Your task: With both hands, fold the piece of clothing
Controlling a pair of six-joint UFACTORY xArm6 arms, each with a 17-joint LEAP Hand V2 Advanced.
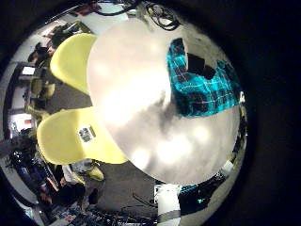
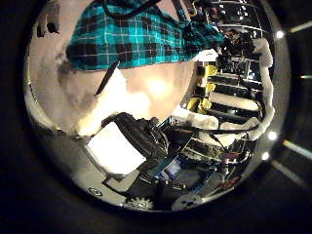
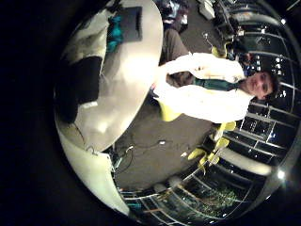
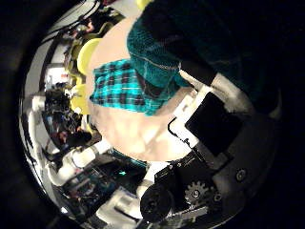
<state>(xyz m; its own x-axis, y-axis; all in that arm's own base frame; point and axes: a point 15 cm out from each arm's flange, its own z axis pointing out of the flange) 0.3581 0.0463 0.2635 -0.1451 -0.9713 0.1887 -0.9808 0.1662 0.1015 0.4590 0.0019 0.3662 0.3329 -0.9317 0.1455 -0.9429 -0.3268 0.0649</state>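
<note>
A checked piece of clothing (image 1: 199,87) lies at the far side of a round table (image 1: 141,127) in the left little finger side palm view, with a dark hand (image 1: 200,64) on top of it. The left thumb side palm view shows the clothing (image 2: 136,39) spread on the table (image 2: 58,93) and my left hand's fingers (image 2: 136,141) away from it, holding nothing. In the right thumb side palm view part of the clothing (image 4: 160,43) rises close to the palm, over my right hand's fingers (image 4: 197,71), and the remainder (image 4: 116,88) lies flat on the table.
Two chairs (image 1: 71,137) stand beside the table in the left little finger side palm view. The right little finger side palm view shows the table's edge (image 3: 132,80) and floor beyond it. A white arm (image 2: 239,107) shows past the table in the left thumb side palm view.
</note>
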